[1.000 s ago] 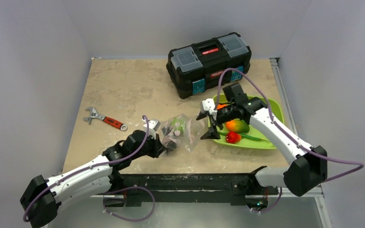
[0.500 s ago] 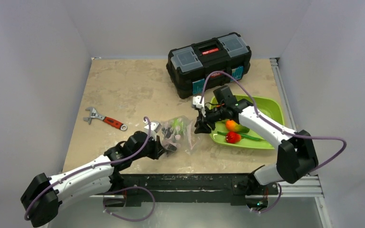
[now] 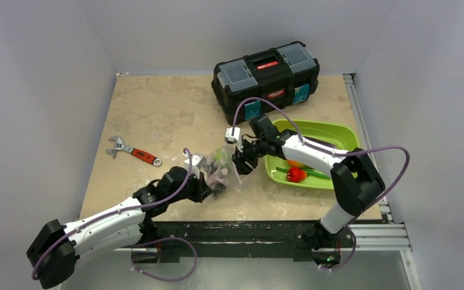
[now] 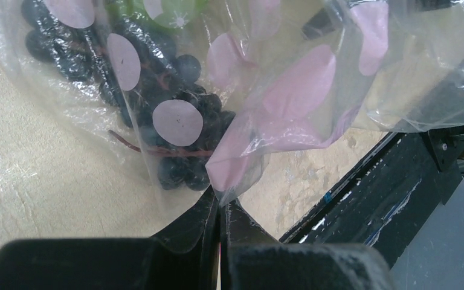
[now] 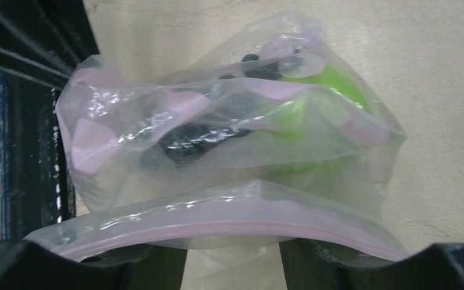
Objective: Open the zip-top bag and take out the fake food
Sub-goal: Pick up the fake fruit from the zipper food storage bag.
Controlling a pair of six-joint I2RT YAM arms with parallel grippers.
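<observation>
At bench (image 3: 175, 115) centre lies the zip-top bag (image 3: 225, 167), grapes (image 4: 175, 145) inside. Left pincer (image 4: 219, 220) is clamped on its 8 o'clock corner; right pincer (image 5: 232, 266) stands apart at the zip strip (image 5: 217, 225), 2 o'clock. Advise closing squarely on one lip only, then peeling away gently

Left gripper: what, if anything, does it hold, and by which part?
The zip-top bag, pinched by a fold of its thin plastic near the grapes.

the left arm (image 3: 112, 219) is stretched low, the left tool (image 4: 219, 204) clamped shut on the zip-top bag (image 4: 290, 103); the right arm (image 3: 314, 154) is folded leftward, the right tool (image 5: 232, 260) parted.
</observation>
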